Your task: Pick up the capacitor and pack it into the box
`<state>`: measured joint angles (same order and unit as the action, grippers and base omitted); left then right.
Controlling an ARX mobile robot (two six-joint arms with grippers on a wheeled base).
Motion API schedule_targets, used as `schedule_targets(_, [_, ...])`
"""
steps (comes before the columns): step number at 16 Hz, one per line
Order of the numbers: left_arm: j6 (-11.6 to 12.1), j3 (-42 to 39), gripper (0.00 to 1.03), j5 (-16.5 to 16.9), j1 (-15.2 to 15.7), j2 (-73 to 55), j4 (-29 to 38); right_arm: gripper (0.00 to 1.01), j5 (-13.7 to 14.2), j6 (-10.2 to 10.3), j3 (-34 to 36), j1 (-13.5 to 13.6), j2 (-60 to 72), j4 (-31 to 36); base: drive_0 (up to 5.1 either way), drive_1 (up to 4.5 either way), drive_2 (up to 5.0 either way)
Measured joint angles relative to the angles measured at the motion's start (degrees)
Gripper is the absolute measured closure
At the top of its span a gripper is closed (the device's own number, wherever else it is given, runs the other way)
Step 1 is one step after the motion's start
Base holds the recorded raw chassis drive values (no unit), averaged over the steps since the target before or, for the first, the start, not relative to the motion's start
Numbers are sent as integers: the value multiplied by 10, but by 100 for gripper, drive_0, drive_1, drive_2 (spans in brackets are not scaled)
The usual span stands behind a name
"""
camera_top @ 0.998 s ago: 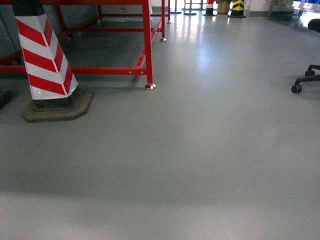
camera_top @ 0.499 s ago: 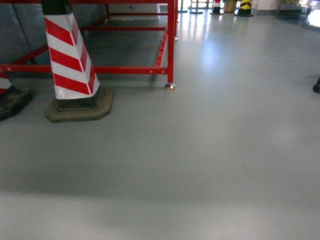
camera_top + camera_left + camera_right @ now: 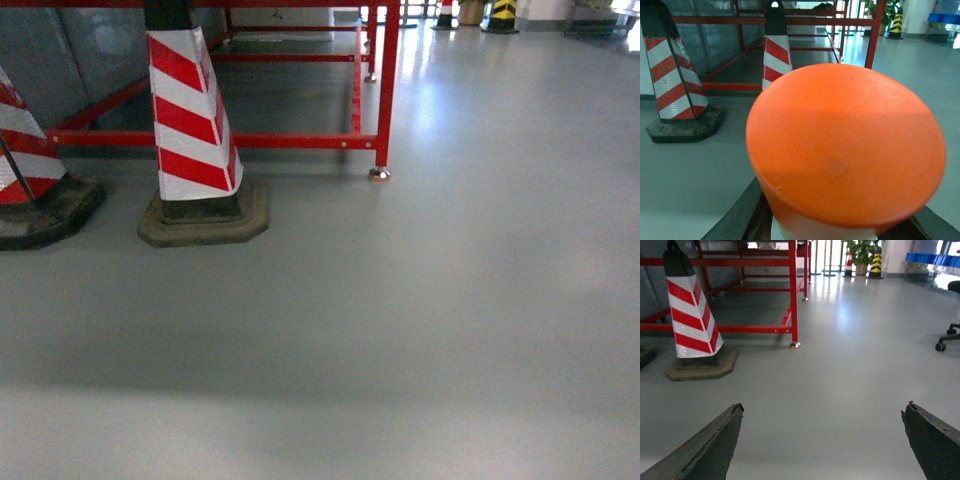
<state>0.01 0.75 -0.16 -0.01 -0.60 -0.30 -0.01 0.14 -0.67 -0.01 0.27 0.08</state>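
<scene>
The capacitor (image 3: 845, 145), a fat cylinder with an orange cap and a white body, fills the left wrist view. My left gripper (image 3: 840, 222) is shut on it, with a dark finger showing at each side below the cap. In the right wrist view my right gripper (image 3: 825, 407) stands open over bare grey floor, nothing between its fingers. The box is out of view. Neither gripper shows in the head view.
A red-and-white striped cone (image 3: 192, 120) on a dark base stands ahead on the left, with a second cone (image 3: 20, 150) at the left edge. A red metal frame (image 3: 385, 90) rises behind them. An office chair's wheeled base (image 3: 947, 337) and blue bins (image 3: 932, 259) lie far right.
The head view has swung left: the cone and red frame slid rightward in the picture, a second cone came in at the left edge, and the chair's base left the view.
</scene>
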Motion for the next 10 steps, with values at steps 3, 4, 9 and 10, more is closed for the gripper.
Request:
schedule_targets(3, [0, 0, 59, 1, 0, 0, -1, 3, 0, 0, 0, 0, 0, -4, -499, 247, 247])
schedule_targets(4, [0, 0, 59, 2, 0, 0, 0, 3, 0, 0, 0, 0, 0, -1, -503, 242, 242])
schedule_targets(9, [0, 0, 59, 1, 0, 0, -1, 3, 0, 0, 0, 0, 0, -5, -506, 239, 239])
schedule_targets(10, [0, 0, 59, 1, 0, 0, -1, 3, 0, 0, 0, 0, 0, -3, -497, 248, 248])
